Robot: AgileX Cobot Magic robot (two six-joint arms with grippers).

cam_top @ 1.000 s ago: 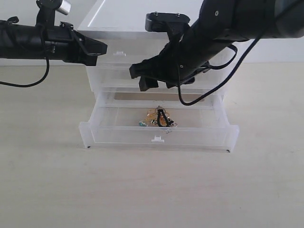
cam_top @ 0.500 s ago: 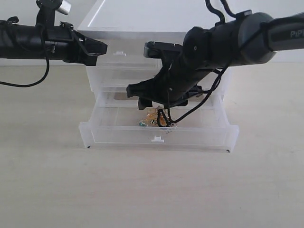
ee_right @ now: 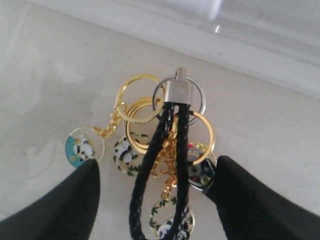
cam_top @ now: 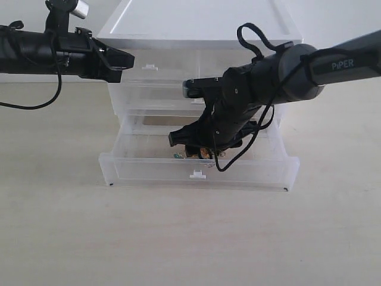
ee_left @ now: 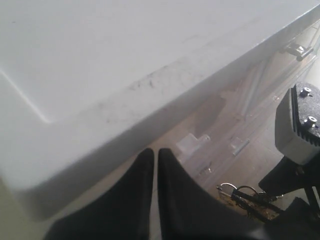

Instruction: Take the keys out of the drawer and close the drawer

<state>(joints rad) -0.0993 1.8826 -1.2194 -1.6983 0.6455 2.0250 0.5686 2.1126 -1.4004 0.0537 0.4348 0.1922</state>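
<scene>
The keys [ee_right: 160, 155], gold rings and panda charms on a black braided strap, lie on the floor of the open lowest drawer [cam_top: 143, 171]. My right gripper [ee_right: 155, 182] is down inside the drawer, open, with its two black fingers on either side of the strap and charms. From the exterior view the right gripper [cam_top: 199, 146] hides most of the keys [cam_top: 180, 155]. My left gripper [ee_left: 155, 155] is shut and empty, hovering by the cabinet's top left corner [cam_top: 122, 59]; its camera glimpses the keys [ee_left: 245, 197] through the translucent plastic.
The white cabinet [cam_top: 196, 27] stands on a pale tabletop, with a wide shut drawer [cam_top: 149, 95] above the open one. The open drawer's front wall and tab handle [cam_top: 197, 174] project toward the camera. The right arm's cable [cam_top: 253, 36] loops above it.
My right arm has dropped from above the drawer into it, bringing the open fingers down around the keys. The left arm has stayed still.
</scene>
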